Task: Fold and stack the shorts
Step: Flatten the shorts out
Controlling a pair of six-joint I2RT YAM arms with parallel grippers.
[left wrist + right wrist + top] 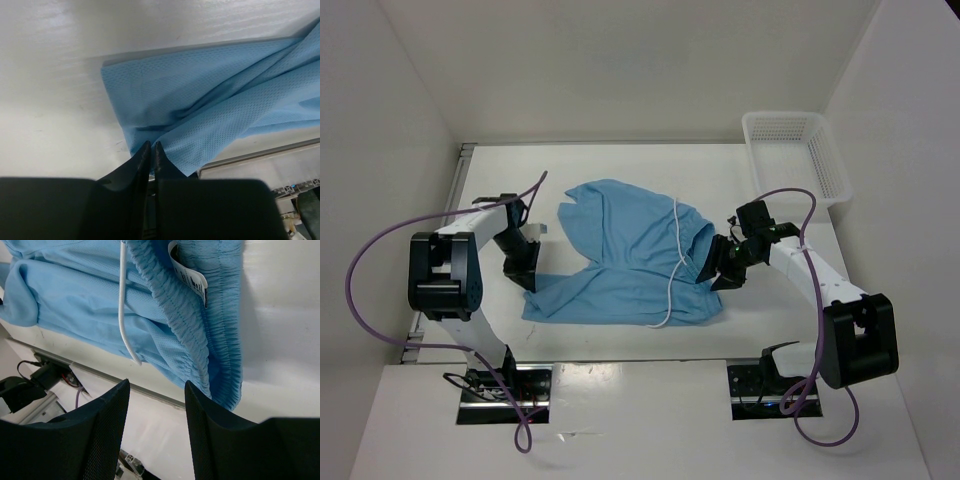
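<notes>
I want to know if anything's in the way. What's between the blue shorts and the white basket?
Bare table and my right gripper lie between the shorts and basket, seen from the top camera.

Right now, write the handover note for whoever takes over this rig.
Left end effector: jaws closed at the leg hem of the shorts; I cannot tell whether fabric is pinched.
Right end effector: open and empty, just short of the waistband.
Shorts: lying rumpled on the table between the arms, outside the basket.
Done: no clean fold yet.
Left: flatten, fold, stack.
</notes>
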